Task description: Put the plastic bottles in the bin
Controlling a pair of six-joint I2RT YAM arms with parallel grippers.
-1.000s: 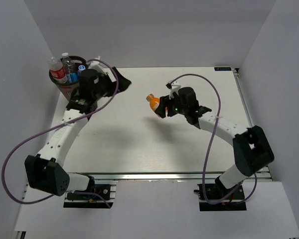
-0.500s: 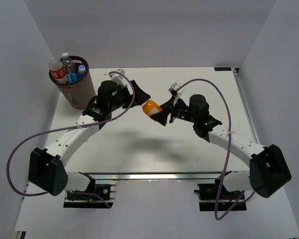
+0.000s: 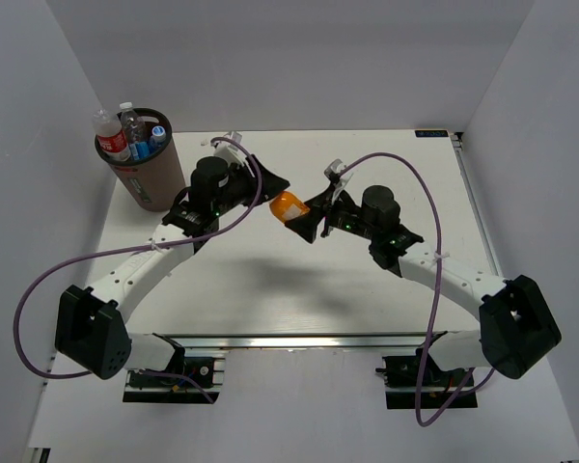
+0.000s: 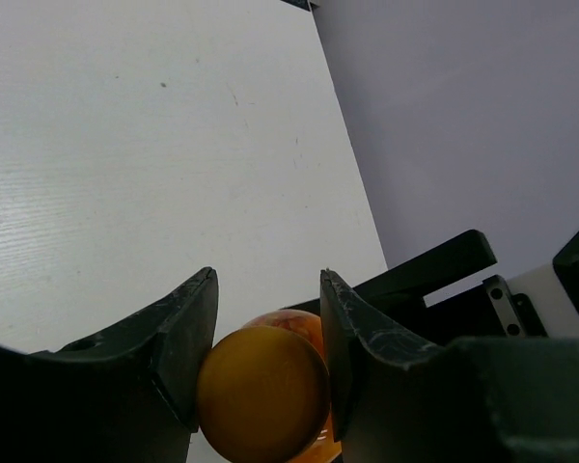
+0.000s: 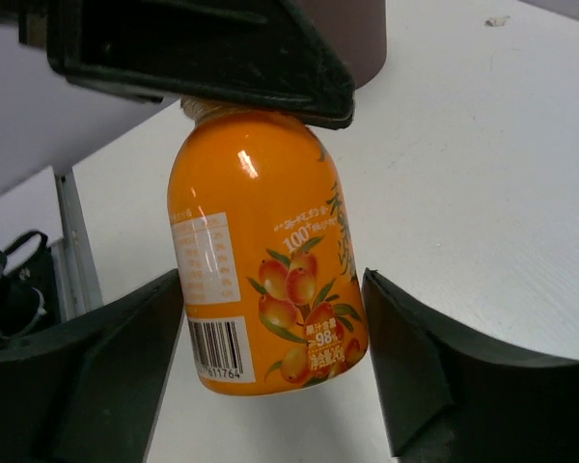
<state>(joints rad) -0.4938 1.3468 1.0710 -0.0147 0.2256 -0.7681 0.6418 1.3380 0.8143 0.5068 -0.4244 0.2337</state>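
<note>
The right gripper (image 5: 270, 294) is opening around the orange juice bottle's body, in the air above the table (image 3: 270, 280). The left gripper (image 4: 267, 285) has its fingers on both sides of the cap (image 4: 262, 391) and clenches it.

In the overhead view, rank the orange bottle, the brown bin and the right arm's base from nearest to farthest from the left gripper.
Measured from the left gripper:
1. orange bottle, its cap end between the fingers, mid-table.
2. brown bin, off to the left at the far corner.
3. right arm's base, at the near edge on the right.
</note>
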